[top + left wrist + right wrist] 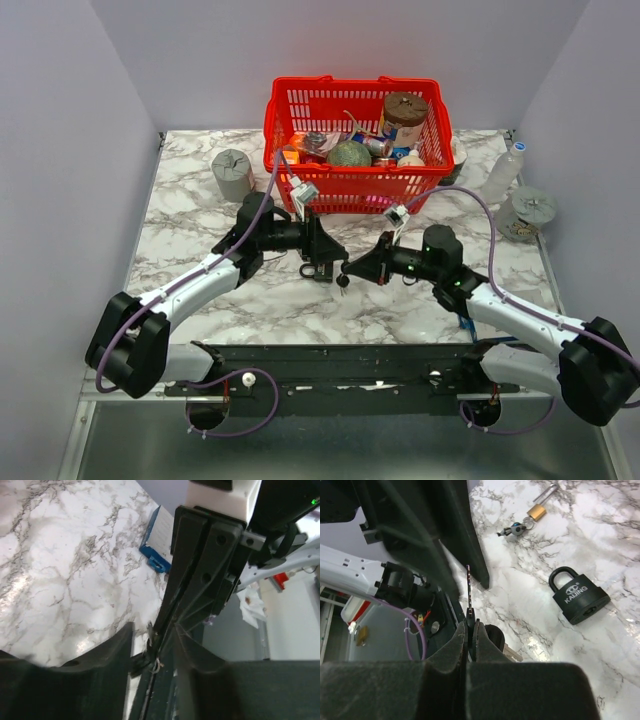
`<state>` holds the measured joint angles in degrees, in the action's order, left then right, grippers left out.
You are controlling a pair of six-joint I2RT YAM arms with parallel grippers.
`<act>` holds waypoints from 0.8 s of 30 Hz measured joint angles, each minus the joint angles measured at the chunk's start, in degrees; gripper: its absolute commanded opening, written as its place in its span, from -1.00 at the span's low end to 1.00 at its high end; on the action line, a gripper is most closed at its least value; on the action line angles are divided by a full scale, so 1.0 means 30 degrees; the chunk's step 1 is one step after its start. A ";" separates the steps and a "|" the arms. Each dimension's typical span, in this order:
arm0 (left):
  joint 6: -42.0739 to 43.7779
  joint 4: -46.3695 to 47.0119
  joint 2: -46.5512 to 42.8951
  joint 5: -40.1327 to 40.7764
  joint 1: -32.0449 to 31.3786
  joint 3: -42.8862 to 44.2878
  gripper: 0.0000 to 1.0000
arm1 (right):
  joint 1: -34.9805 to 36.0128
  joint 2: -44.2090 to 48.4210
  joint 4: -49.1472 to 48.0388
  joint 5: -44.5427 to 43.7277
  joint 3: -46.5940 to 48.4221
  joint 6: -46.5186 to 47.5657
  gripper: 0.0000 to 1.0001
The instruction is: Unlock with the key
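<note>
My right gripper point(470, 625) is shut on the dark head of the key point(469, 592), whose thin blade points out past the fingertips; a second key of the bunch hangs beside the fingers. In the top view the key point(343, 281) hangs between my right gripper point(353, 268) and my left gripper point(325, 266), which almost meet tip to tip. My left gripper point(154, 630) is open, and the key ring and a dark key head point(145, 661) show between its fingers. The black padlock point(577, 597) lies flat on the marble, apart from both grippers.
A small brass padlock point(536, 511) with its own keys lies farther off on the marble. A red basket point(355, 185) full of items stands at the back. Grey cylinders point(232, 172) point(527, 212) and a bottle point(503, 170) stand at its sides. A blue-white box point(159, 535) lies under the right arm.
</note>
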<state>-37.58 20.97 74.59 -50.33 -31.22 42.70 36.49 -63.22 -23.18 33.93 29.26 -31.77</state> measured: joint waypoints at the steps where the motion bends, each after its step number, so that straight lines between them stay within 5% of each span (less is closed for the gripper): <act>1: 0.0204 -0.0219 -0.0051 0.0197 0.0000 0.0007 0.66 | -0.0102 0.0000 0.0000 -0.0146 -0.0044 -0.0073 -0.99; 6: 0.1814 -0.2244 -0.0940 0.2441 0.0007 0.0044 0.98 | -0.0962 -0.0146 0.0007 -0.0729 -0.0219 -0.0270 -0.99; 16: 0.4102 -0.7373 -0.2980 1.2021 -0.0109 0.0721 0.98 | -0.3643 0.2157 0.1399 -0.2142 -0.0882 -0.0044 -0.99; 24: 0.1698 -0.7963 -0.3177 1.6247 -0.1698 -0.1654 0.97 | -0.6921 0.4379 0.3060 -0.3497 -0.2033 0.0780 -0.99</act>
<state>-32.49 -2.92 65.06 -1.58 -36.32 37.74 15.73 -50.09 -14.00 23.44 23.16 -29.43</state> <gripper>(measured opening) 0.986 0.033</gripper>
